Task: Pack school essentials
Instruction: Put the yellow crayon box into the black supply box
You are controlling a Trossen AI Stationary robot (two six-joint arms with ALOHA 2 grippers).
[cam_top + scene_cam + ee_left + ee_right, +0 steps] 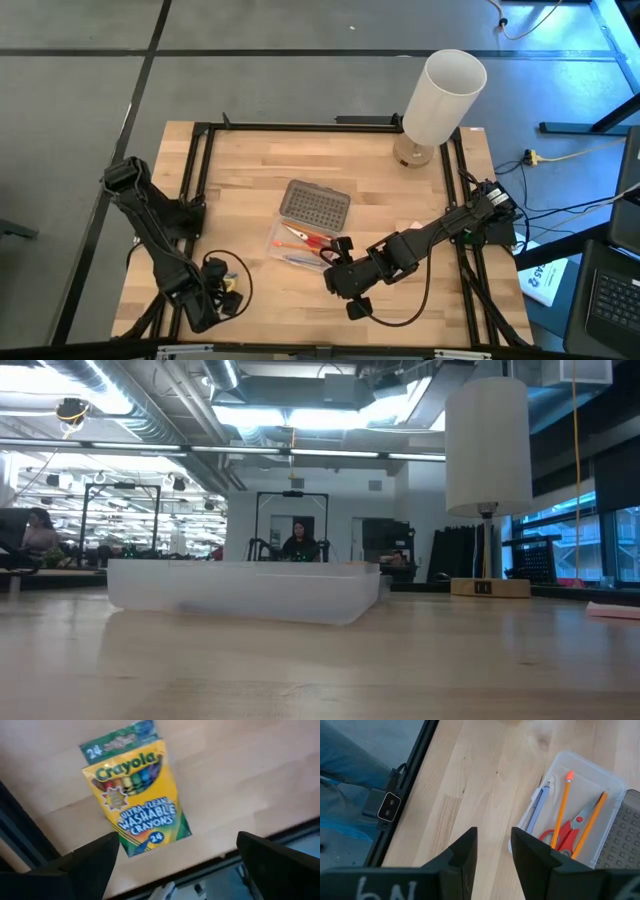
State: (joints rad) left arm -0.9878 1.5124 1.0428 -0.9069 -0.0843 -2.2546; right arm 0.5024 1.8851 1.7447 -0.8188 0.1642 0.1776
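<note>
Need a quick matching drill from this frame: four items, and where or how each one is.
Items:
1. crayon box
2. scissors
3. white cylinder
4. left gripper

Place or state:
A. standing at the table's far right corner
B. lying in the clear box with pencils
C. lying flat on the bare table, held by nothing
D. open, hanging over the crayon box

Pairs: 1-C, 2-B, 3-A, 4-D
</note>
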